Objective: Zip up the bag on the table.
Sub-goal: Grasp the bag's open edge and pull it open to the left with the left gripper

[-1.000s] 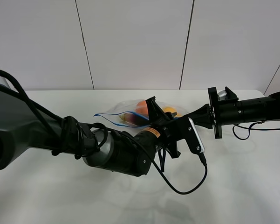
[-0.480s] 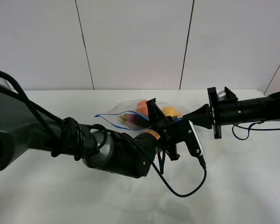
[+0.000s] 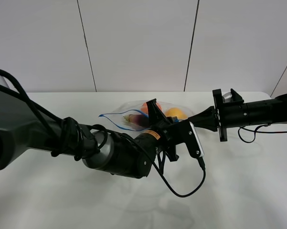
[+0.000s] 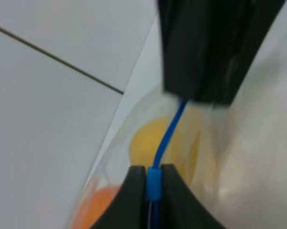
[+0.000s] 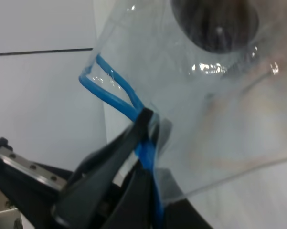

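Clear bag [image 3: 127, 116] (blue zip [image 5: 111, 91] part open) on white table [image 3: 47, 191].

High camera overlooks the table [image 3: 258, 191]; wrist cameras closely share the bag [image 5: 215, 124].

Bench [image 3: 248, 191]: carries one bag [image 3: 115, 114], lying toward 12 o'clock of bench centre, near the far edge.
Bag contents: eggplant [image 3: 136, 121] toward the 9 o'clock end; one round fruit [image 3: 146, 106] just behind it, at its 1 o'clock; a second round fruit [image 3: 175, 113] toward the 3 o'clock end.
Zip strip [image 4: 169, 133]: along the bag's 6 o'clock edge.
Left gripper [image 4: 154, 177]: enters from 8 o'clock, sits about mid-length on the strip, strip between its jaws.
Right gripper [image 5: 147, 125]: enters from 3 o'clock, sits at the strip's 3 o'clock end, strip between its jaws.
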